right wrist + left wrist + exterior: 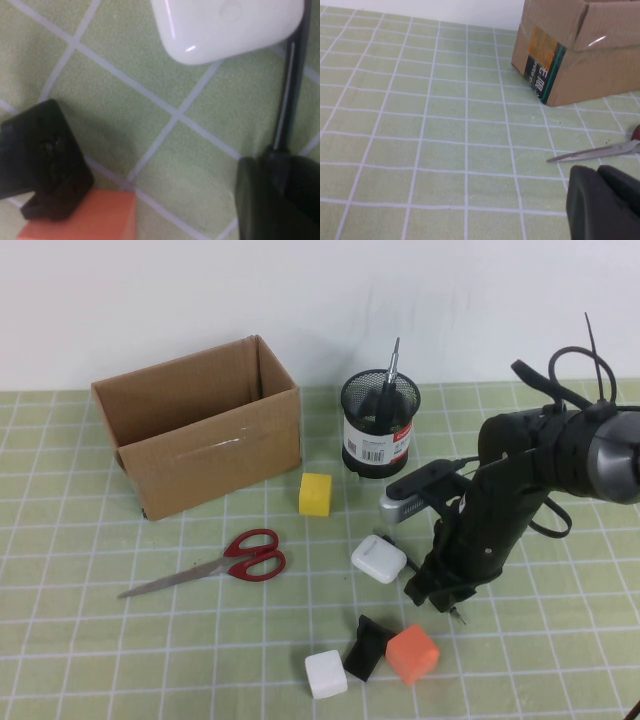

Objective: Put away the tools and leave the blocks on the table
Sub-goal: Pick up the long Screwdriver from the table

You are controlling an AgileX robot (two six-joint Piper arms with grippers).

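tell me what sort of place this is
Probably a lab tabletop for robot tidying trials: a green grid mat, a plain white wall, a cardboard box. The right gripper is low beside the earbud case; the left gripper hovers out of the overhead view.

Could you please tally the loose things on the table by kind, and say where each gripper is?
Tools: 3 – scissors, screwdriver in the mesh cup, thin black rod
Blocks: 4 – yellow, white, orange, black wedge
White case: 1
Containers: 2 – cardboard box, mesh cup
Total: 10
Right gripper is low beside the case; left gripper is raised, out of the overhead view.
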